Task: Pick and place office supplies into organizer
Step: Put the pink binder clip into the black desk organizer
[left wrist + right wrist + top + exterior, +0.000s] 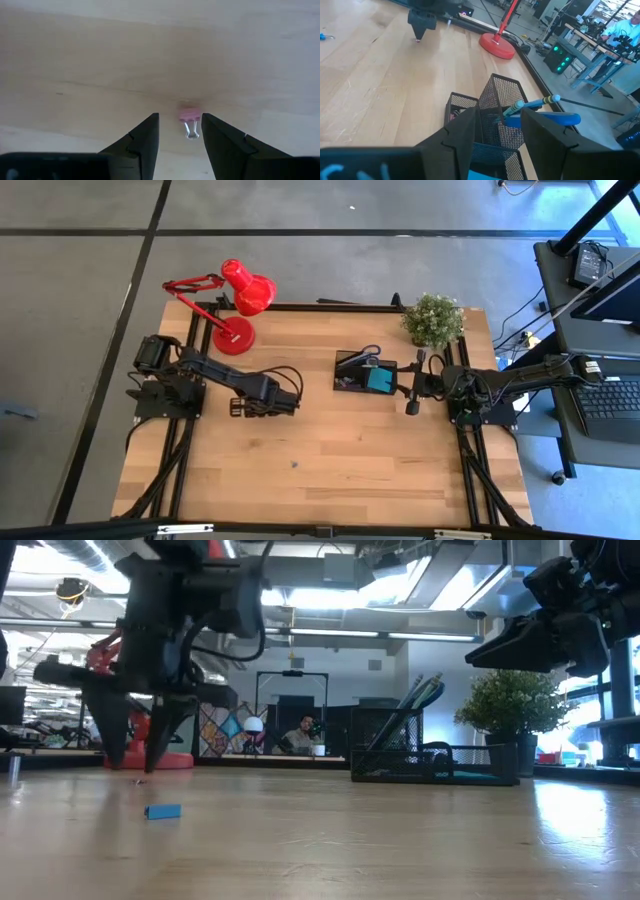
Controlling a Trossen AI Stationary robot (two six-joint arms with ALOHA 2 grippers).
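- Surface: a light wooden table (330, 460) on a dark frame; behind it, in the low view, an open workshop with a seated person (303, 734) far back.
- Nearest the low camera: a small blue piece (162, 811) lies flat on the bare wood, well apart from everything else.
- Left gripper (180, 131): pointed down over the table's left-centre, tips just above the wood. Fingers (142, 142) apart and holding nothing. A small pink binder clip (189, 120) lies on the wood between the tips; whether they touch it cannot be told.
- Organizer (364, 371): black mesh, standing right of centre toward the far edge. Blue-handled scissors (559, 118) and pencils (415, 698) stand tilted in its tall compartment; a teal sticky-note pad (380, 381) sits in its low tray.
- Right gripper (500, 127): hovers just beside the organizer on its right side, above it, fingers apart, nothing between them.
- Far edge: red desk lamp (238, 302) at the left, potted plant (434, 319) at the right, near the organizer.
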